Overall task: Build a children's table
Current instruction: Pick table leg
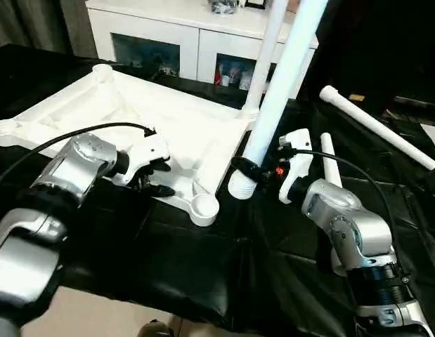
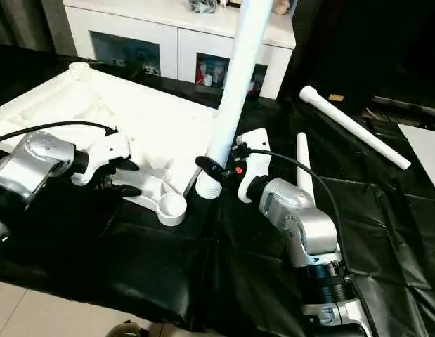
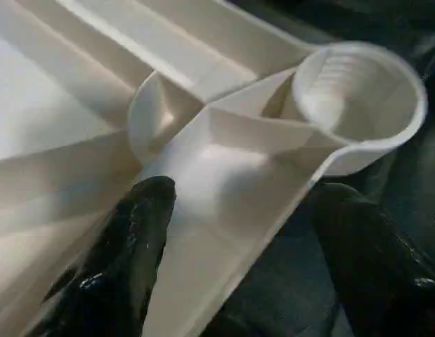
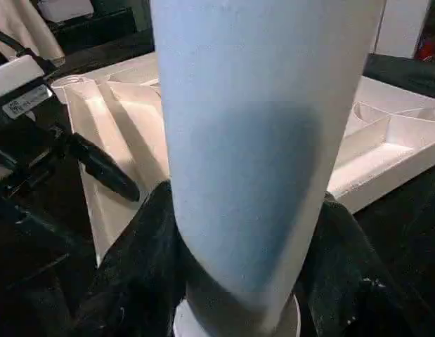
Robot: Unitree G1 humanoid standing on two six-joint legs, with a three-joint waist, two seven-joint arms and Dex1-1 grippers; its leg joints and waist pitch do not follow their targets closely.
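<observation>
Two spread left fingers (image 3: 126,260) straddle tabletop (image 1: 168,119) rim beside corner socket (image 1: 204,206); right fingers (image 4: 140,281) clamp upright leg (image 1: 277,98).

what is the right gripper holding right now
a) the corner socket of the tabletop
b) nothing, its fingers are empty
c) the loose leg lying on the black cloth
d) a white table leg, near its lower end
d: the right gripper has its fingers closed around the white table leg just above its lower end, and the leg rises beside the upturned tabletop.
</observation>
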